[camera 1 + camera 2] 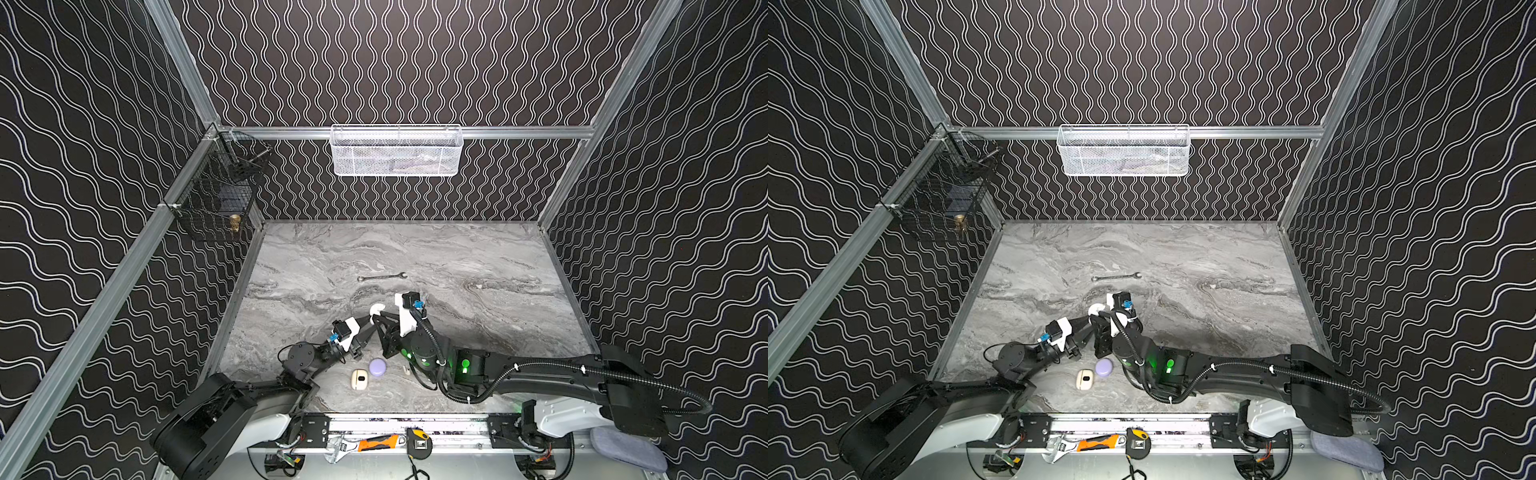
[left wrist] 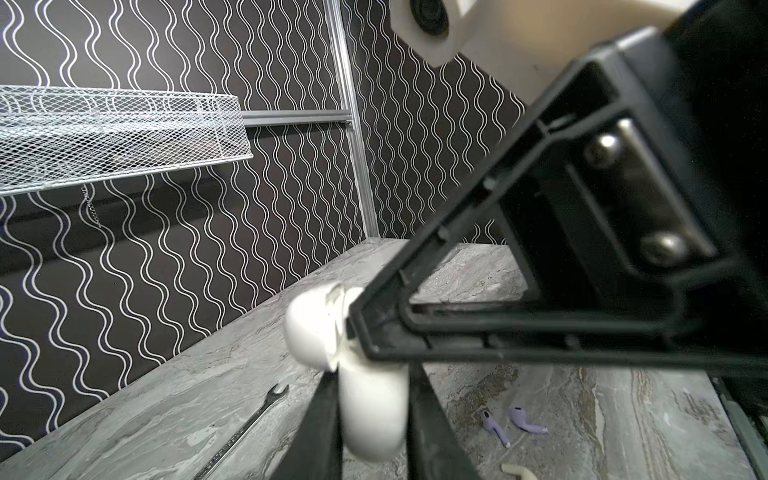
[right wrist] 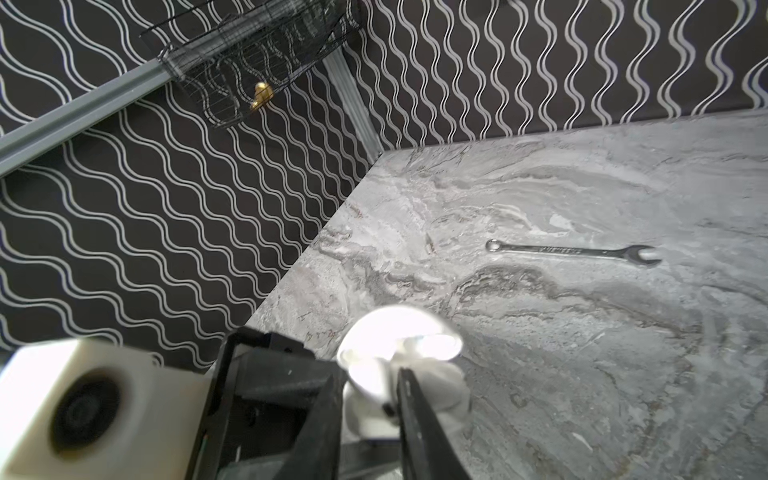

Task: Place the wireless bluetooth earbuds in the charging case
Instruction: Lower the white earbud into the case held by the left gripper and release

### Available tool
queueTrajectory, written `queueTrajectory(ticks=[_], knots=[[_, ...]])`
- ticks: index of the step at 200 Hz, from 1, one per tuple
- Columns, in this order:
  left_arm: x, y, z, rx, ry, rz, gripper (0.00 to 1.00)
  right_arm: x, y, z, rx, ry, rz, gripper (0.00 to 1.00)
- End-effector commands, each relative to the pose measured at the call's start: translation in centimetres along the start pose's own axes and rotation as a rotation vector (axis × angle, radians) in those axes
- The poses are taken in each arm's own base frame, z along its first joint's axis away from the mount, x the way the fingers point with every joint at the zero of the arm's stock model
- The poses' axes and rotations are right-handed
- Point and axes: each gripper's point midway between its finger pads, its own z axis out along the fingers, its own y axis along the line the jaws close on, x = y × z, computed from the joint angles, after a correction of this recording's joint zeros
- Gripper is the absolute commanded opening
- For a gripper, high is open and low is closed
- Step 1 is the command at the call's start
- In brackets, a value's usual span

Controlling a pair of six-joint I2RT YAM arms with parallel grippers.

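Both arms meet at lower centre of both top views. Left gripper (image 1: 371,316) is clamped on the white charging case (image 1: 377,308), with the case body pinched between its two fingers (image 2: 322,432). The case lid is hinged open; in the left wrist view it sits flipped to the left of the body.

Right gripper (image 1: 381,321) reaches in from the right. One finger tip touches the case where lid meets body. Its jaws are apart, but can't tell whether it's gripping anything, because the tip area is blurred and blocked by the case. Can't see inside the case either.

Earbuds: two lavender earbuds (image 2: 525,420) lie side by side on the marble table top (image 1: 457,257), lower right of the left wrist view, just apart. One cream earbud (image 2: 515,471) is near them at the bottom edge, partly cut off. All are well clear of the held case.

Also on the table:
- Lavender case (image 1: 377,367) and cream case (image 1: 358,379) (dark spot on top) sit just beside each other, below the grippers in frame.
- Wrench (image 1: 382,277) lies flat above the grippers, apart from the case.

White mesh basket (image 1: 395,151) hangs on the back wall, top centre. Black wire basket (image 1: 216,187) is on the left wall.
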Motion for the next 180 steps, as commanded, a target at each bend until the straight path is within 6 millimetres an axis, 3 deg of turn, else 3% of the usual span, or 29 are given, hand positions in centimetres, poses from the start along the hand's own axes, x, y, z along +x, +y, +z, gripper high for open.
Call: queueTrajectory(ticks=[1, 35, 70, 107, 123, 150, 180], knots=[[-1.5, 0.5, 0.1, -0.023, -0.056, 0.018, 0.00, 0.0, 0.5, 0.0, -0.011, 0.010, -0.015, 0.32], [-1.4, 0.5, 0.1, -0.023, -0.051, 0.018, 0.00, -1.3, 0.4, -0.9, -0.007, -0.005, -0.010, 0.45], [-1.2, 0.5, 0.1, -0.027, -0.044, 0.023, 0.00, -4.0, 0.4, -3.2, -0.004, -0.047, 0.016, 0.45], [-1.2, 0.4, 0.1, -0.019, -0.039, 0.033, 0.00, -7.5, -1.6, -4.5, 0.103, -0.092, 0.047, 0.42], [-1.2, 0.2, 0.2, -0.005, -0.037, 0.035, 0.00, -8.7, -3.5, -3.2, 0.186, -0.017, 0.064, 0.42], [-1.2, -0.1, 0.3, 0.016, -0.033, 0.042, 0.00, -7.2, -6.8, 1.0, 0.216, 0.235, 0.091, 0.41], [-1.5, -0.8, 0.4, 0.058, -0.043, 0.050, 0.00, -5.3, -7.3, 3.5, 0.226, 0.406, 0.029, 0.42]])
